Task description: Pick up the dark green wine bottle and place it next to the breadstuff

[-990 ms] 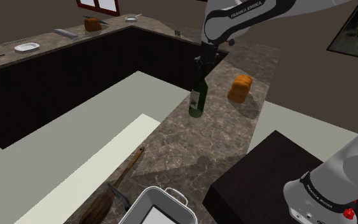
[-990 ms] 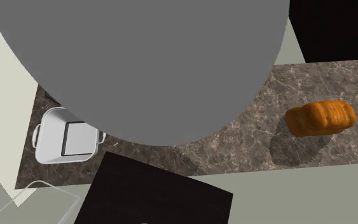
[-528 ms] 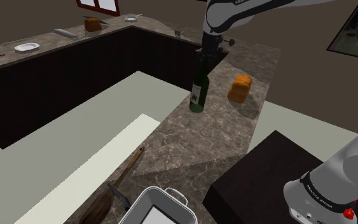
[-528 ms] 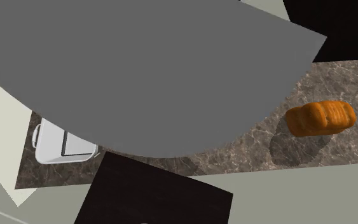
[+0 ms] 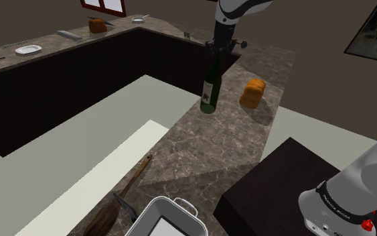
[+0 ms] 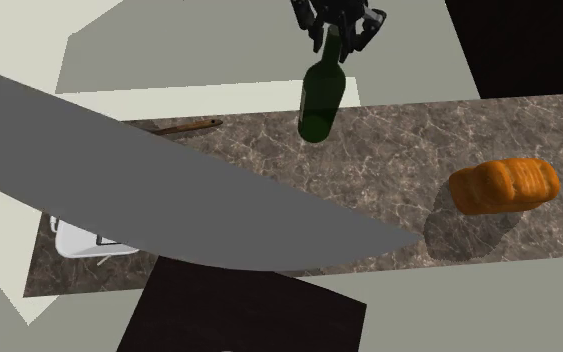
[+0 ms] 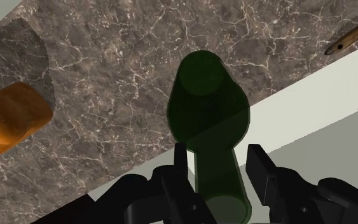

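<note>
My gripper [image 7: 217, 154], fingers squeezing the green bottle [image 5: 209, 94] by its neck, has lifted it higher. Next I carry it beside the bread [image 5: 252, 92].

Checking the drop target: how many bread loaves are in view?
2. One loaf sits on the marble counter near the wine bottle; a second loaf is on the far counter. Others may be hidden behind the arm.

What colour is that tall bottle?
The bottle is dark green with a glassy look. It shows best in the second exterior view.
</note>
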Controlling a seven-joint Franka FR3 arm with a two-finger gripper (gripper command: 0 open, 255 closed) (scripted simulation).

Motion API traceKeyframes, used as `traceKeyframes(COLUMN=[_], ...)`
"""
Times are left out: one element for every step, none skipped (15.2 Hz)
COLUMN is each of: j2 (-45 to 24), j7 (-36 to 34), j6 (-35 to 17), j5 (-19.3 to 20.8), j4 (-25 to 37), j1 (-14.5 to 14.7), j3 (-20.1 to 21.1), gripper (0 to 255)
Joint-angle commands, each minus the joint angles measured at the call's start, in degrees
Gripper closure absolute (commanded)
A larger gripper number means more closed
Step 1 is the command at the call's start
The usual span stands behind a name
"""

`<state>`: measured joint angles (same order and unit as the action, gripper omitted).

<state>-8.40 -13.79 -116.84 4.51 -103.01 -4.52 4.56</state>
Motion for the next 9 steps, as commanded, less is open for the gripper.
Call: traceKeyframes(j2=[0.2,0.3,0.4,0.5,0.6,0.7,0.8,0.8,0.9], j7=[0.2,0.3,0.3,0.4,0.4,0.5,0.5,0.6,0.6], j6=[1.5,2.3,3.0,3.8,4.5,5.2,6.0,6.8,7.5], j5=[-0.1,-0.1,-0.2,-0.2,-0.2,-0.2,-0.3,-0.3,-0.3], j4=[1.4,2.0,2.6,3.2,3.9,4.6,5.3,6.0,6.7], j1=[0.0,0.0,0.0,0.0,0.0,0.0,0.0,0.0,0.0], j3=[0.0,0.0,0.0,0.0,0.0,0.0,0.0,0.0,0.0], gripper=[255,255,255,255,255,255,255,255,255])
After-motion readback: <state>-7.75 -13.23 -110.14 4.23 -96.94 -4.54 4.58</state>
